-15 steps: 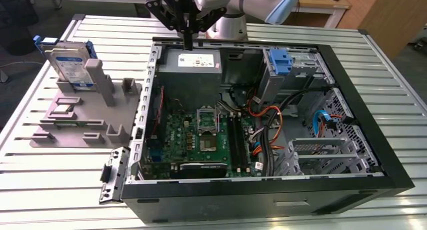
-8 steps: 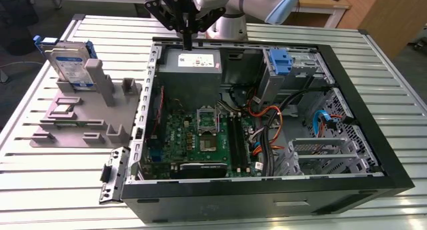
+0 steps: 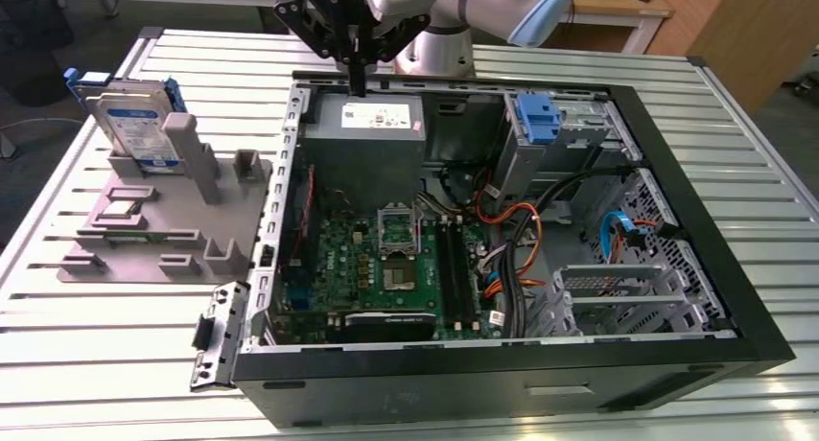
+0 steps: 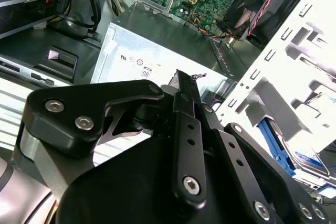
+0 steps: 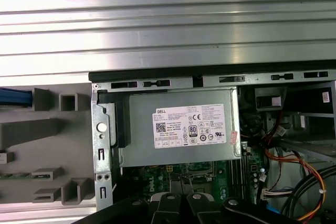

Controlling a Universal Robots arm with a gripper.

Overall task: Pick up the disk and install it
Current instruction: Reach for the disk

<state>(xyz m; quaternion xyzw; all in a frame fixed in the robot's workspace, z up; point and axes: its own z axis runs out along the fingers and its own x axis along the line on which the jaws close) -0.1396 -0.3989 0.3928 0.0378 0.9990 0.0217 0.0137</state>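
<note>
The disk (image 3: 134,125), silver with a white label and blue rails, stands upright in a grey holder (image 3: 167,220) on the table at the exterior view's left, outside the computer case. Its blue rail (image 5: 13,97) shows in the first wrist view, and part of it (image 4: 307,161) in the second wrist view. My gripper (image 3: 357,82) hangs over the rear edge of the open case, above the grey power supply (image 3: 364,125), well apart from the disk. Its fingers (image 4: 181,85) are shut together with nothing between them.
The open black computer case (image 3: 716,268) lies on a slatted metal table (image 3: 103,364). Inside it are a green motherboard (image 3: 397,268), loose orange and black cables (image 3: 525,240), an upright blue plastic bracket (image 3: 538,120) and a metal drive cage (image 3: 608,292).
</note>
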